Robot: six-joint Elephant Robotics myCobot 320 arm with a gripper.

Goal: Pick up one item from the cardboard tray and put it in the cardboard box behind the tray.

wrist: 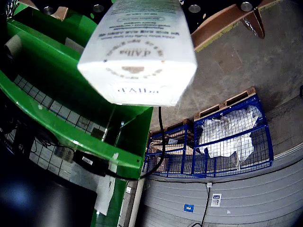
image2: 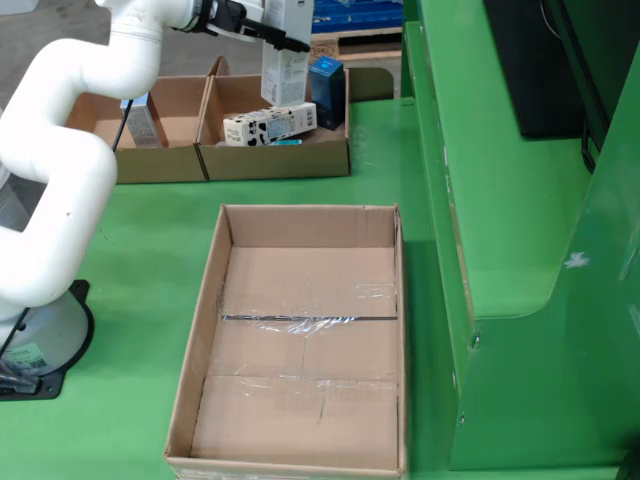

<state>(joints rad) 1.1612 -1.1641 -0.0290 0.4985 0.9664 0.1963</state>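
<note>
My gripper point(image2: 272, 30) is shut on a tall white carton point(image2: 288, 55), held upright over the right cardboard tray point(image2: 275, 160) at the back. In the wrist view the same white carton point(wrist: 139, 52) fills the top centre, printed end toward the camera, and my fingers are hidden behind it. Below it in the tray lie a black-and-white box point(image2: 268, 126) and a standing dark blue box point(image2: 327, 90). A left tray point(image2: 160, 165) holds another small box point(image2: 145, 120). The large open cardboard box point(image2: 215, 330) in the foreground has nothing inside.
A raised green shelf point(image2: 500, 200) runs along the right side of the green table, with a black unit point(image2: 540, 60) on it. The arm's base point(image2: 40, 345) stands at the left. The wrist view shows a blue wire cage point(wrist: 227, 142) and a black cable point(wrist: 161, 137).
</note>
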